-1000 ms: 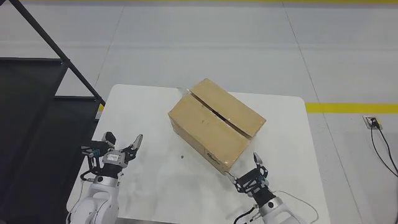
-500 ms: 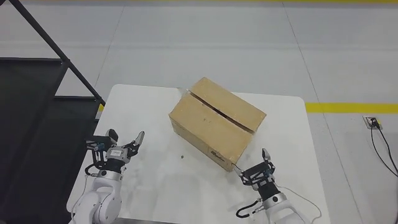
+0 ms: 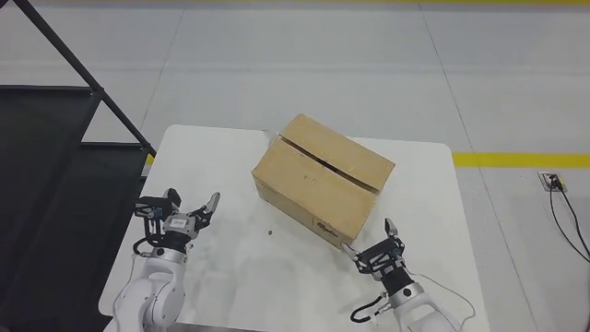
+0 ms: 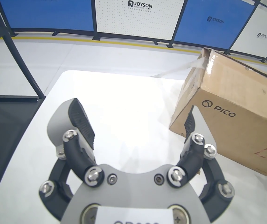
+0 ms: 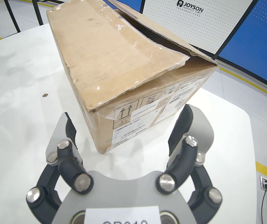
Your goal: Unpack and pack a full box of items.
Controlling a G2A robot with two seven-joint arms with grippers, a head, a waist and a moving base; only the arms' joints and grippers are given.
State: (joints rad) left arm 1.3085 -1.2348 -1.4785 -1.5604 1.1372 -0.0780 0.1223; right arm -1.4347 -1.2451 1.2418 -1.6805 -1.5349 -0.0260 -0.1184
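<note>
Box flanked; left hand, right hand spread

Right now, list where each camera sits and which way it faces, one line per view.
Top view: above the arms, looking down at the table and the box; left hand and right hand show, open, at the table's near side.
Left wrist view: on the left wrist, facing across the table toward the blue panels, box to one side; its own open hand shows.
Right wrist view: on the right wrist, facing the box's labelled end and top flaps; its own open hand shows.
Shared: all three see the box and table.
</note>
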